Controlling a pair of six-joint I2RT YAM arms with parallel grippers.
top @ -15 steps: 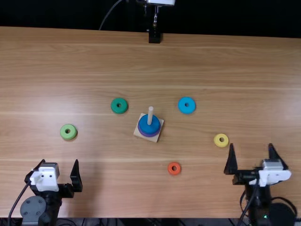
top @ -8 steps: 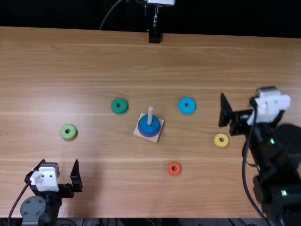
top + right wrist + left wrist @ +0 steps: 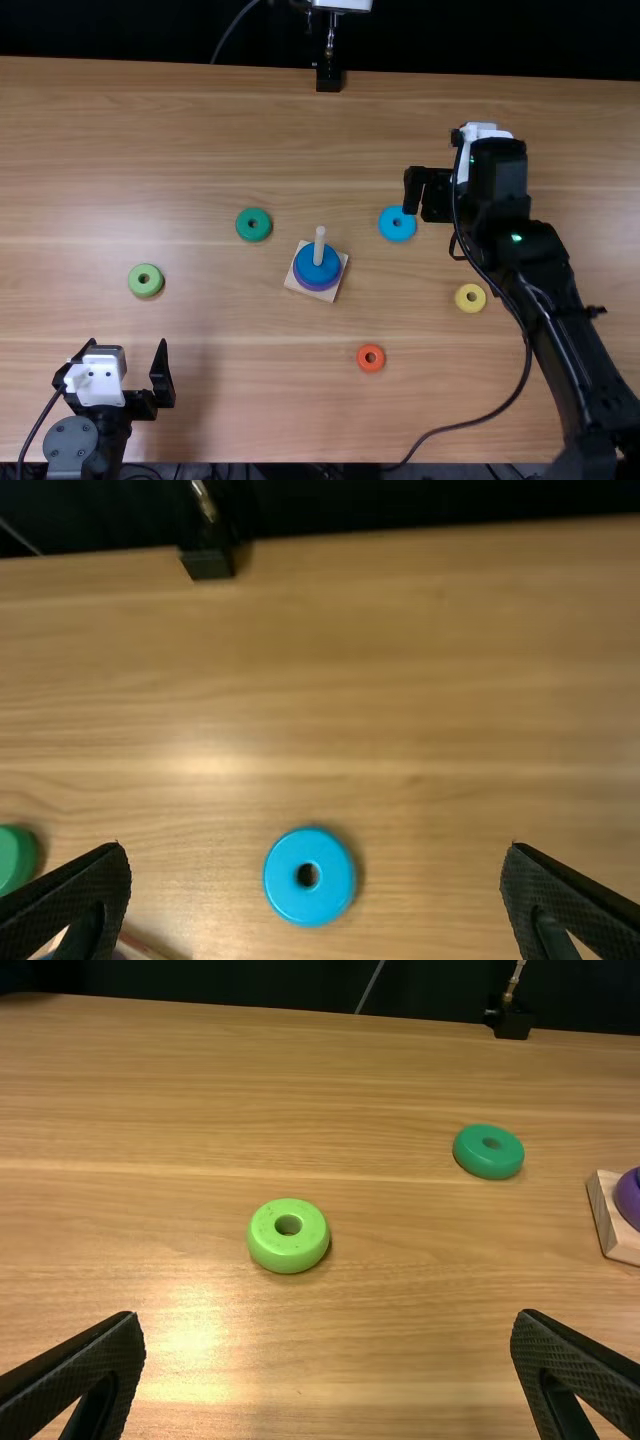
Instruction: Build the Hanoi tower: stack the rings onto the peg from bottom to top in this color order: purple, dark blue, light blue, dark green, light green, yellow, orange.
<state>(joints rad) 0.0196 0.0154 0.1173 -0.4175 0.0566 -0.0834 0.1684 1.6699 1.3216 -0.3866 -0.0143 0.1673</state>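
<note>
In the top view the right gripper is over the table beside the light blue ring, open with nothing held; the right wrist view has the light blue ring in front of the open right gripper. The left gripper stands open near the front left, and the light green ring lies beyond the left gripper in its wrist view. On the wooden base, the dark blue ring sits over the purple ring, around the peg.
Lying loose are the dark green ring left of the peg, the yellow ring beside the right arm, and the orange ring toward the near edge. A black stand is at the far edge.
The right arm has reached forward and then leftward from the near right, bringing its gripper beside the light blue ring. The left arm and the rings have kept their places.
</note>
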